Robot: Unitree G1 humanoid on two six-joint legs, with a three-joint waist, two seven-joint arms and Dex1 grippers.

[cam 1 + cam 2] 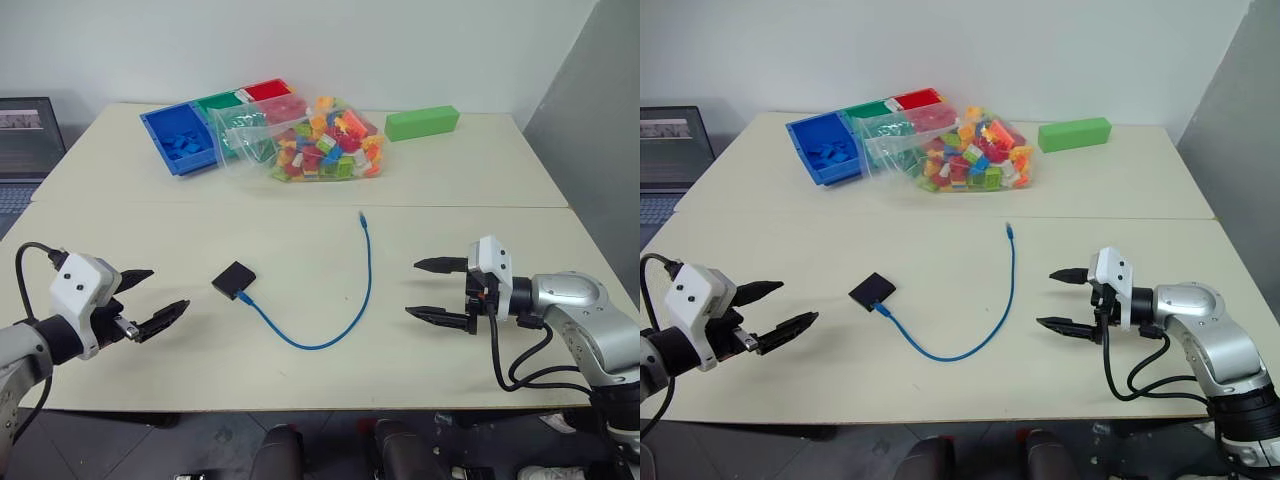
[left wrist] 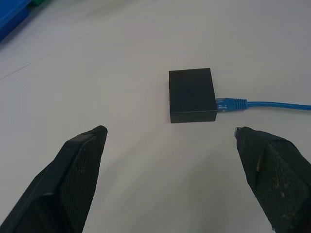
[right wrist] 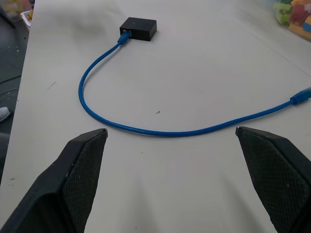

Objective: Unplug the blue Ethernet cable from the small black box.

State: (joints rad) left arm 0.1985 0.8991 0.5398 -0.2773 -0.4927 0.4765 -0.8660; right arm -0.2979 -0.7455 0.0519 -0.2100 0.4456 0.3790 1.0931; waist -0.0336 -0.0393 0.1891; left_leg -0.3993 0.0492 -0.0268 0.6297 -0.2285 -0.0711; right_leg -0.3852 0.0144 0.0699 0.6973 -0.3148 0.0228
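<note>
The box is lying flat on the tabletop, between your two end effectors but closer to the left one. The cable is still plugged into the box's edge facing the right arm, looping toward you, then running away to a free plug end. Left end effector is hovering released, empty, pointing at the box. Right end effector is also hanging released and empty, facing the cable's loop, well apart from the plug. I'm judging left pins the box and right pulls the plug along the cable's line. Left wrist view is giving you the plug seated in the port; right wrist view is giving the whole loop.
</note>
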